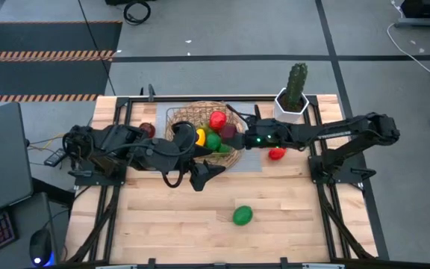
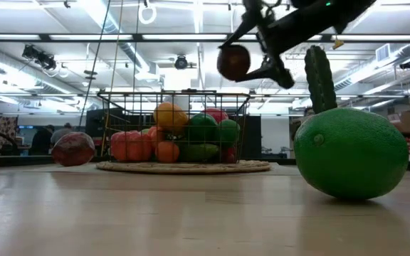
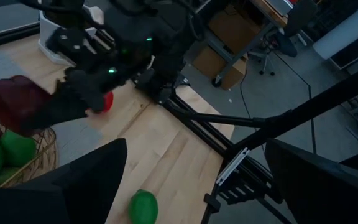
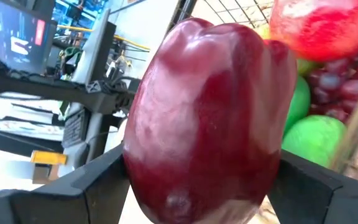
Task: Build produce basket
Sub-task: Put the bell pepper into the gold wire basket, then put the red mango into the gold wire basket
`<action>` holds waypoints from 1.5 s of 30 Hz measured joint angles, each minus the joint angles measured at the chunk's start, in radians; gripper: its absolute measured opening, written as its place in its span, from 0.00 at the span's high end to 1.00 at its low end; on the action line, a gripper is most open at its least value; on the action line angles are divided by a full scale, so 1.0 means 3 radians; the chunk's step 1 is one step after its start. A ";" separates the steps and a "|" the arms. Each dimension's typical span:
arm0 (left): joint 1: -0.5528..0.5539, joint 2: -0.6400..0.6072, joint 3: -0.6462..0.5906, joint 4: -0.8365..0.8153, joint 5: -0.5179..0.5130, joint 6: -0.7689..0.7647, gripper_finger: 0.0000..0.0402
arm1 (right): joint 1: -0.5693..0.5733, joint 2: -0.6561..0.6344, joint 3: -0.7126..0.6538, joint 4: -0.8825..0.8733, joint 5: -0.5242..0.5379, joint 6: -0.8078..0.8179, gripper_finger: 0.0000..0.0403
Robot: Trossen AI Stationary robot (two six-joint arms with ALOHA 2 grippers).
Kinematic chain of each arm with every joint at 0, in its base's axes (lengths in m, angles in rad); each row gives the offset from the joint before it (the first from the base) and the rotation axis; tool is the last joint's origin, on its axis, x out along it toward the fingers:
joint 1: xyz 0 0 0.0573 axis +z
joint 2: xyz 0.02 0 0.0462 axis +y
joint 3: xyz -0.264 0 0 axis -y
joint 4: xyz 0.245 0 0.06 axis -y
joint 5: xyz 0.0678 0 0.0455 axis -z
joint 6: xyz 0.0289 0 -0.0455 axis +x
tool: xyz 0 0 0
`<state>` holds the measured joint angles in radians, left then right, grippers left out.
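Note:
The tan woven basket stands on a mat at the table's far middle and holds several toy fruits: red, yellow, orange and green ones, and grapes. My right gripper reaches in from the right and is shut on a dark red apple above the basket's right rim. My left gripper is open and empty just near of the basket. A green lime lies on the near table. My right gripper pinches the dark red apple between its two fingers, one finger on each of two opposite sides. The fingers come from the table's right, slanting down. The apple is lifted clear, above the basket's right rim.
A white pot with a green cactus stands far right of the basket. A small red fruit lies right of the basket, under my right arm. A dark red fruit lies left of the basket. Bare wood shows on the table's near half.

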<state>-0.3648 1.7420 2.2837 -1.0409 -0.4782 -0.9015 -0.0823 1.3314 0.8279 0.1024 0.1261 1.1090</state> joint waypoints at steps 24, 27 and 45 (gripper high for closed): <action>-0.0036 0.0000 0.0000 -0.0001 0.0100 -0.0014 0.03 | -0.0519 0.0657 0.0733 -0.0248 -0.0780 -0.0593 0.02; -0.0053 0.0000 0.0000 -0.0004 0.0100 -0.0026 0.03 | -0.0615 0.0585 0.0733 -0.0319 -0.0910 -0.0592 0.02; -0.0060 0.0000 0.0000 -0.0010 0.0098 -0.0011 0.03 | -0.0828 -0.0375 0.0735 -0.2916 -0.1053 -0.0975 0.02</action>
<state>-0.3828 1.7420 2.2837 -1.0439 -0.4488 -0.9047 -0.3305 1.2188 1.0485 -0.7725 -0.1898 0.8164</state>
